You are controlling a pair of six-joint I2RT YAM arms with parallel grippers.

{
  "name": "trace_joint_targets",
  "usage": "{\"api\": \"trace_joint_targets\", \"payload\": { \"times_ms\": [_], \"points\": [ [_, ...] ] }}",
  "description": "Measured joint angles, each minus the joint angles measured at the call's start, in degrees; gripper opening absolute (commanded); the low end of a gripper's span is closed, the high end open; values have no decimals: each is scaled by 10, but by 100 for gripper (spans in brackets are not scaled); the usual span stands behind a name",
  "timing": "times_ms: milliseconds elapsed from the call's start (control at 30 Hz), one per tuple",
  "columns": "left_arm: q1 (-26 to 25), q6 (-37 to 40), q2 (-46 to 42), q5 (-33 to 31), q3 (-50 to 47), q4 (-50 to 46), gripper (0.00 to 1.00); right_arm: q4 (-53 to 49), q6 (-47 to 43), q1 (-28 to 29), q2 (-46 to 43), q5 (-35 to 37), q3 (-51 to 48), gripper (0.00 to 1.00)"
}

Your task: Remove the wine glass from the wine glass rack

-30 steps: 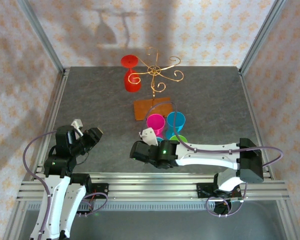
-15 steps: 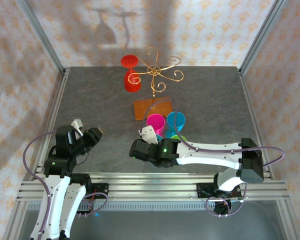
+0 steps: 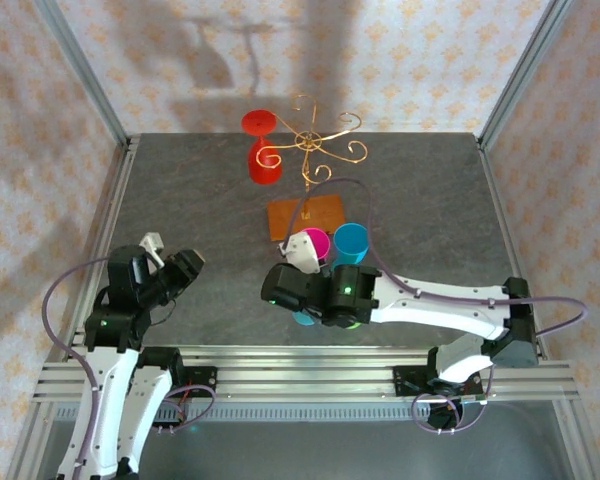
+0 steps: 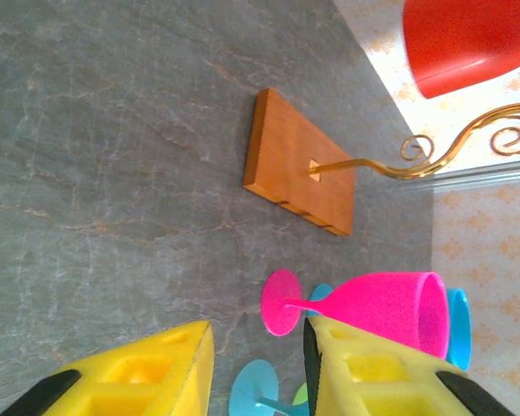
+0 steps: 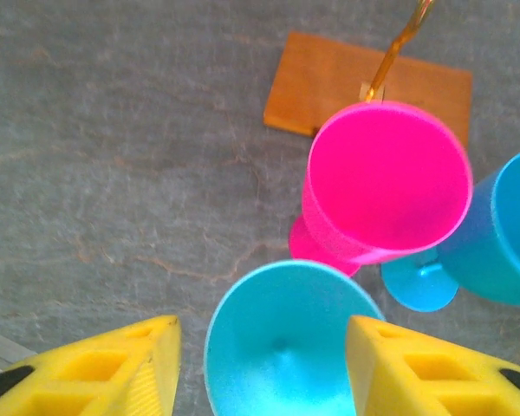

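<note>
The wine glass rack (image 3: 310,142) is a gold wire stand with scroll arms on an orange-brown wooden base (image 3: 306,216) at the table's middle back. A red wine glass (image 3: 263,152) hangs upside down from its left arm. In the left wrist view the red bowl (image 4: 468,39) is at the top right, above the base (image 4: 299,160). My left gripper (image 3: 185,268) is open near the front left, far from the rack. My right gripper (image 3: 285,292) is open, its yellow fingers (image 5: 113,373) either side of a cyan glass (image 5: 286,347).
A pink glass (image 3: 315,244) and a blue glass (image 3: 351,241) stand just in front of the rack base, with the cyan glass (image 3: 302,318) under my right wrist. Metal frame rails (image 3: 110,230) border the table at both sides and along the front.
My right arm has risen over the group of glasses, covering the green one. The left arm has shifted only slightly.
</note>
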Motion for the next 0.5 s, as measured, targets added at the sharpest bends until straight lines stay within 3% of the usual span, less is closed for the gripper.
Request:
{"api": "trace_joint_targets", "payload": {
  "times_ms": [133, 367, 500],
  "points": [
    [0, 0, 47, 13, 56, 8, 34, 1, -20, -32, -46, -16, 32, 48],
    [0, -6, 178, 43, 181, 65, 36, 52, -49, -135, -146, -83, 44, 57],
    [0, -11, 288, 68, 281, 99, 47, 77, -62, -176, -151, -118, 63, 57]
  ]
}}
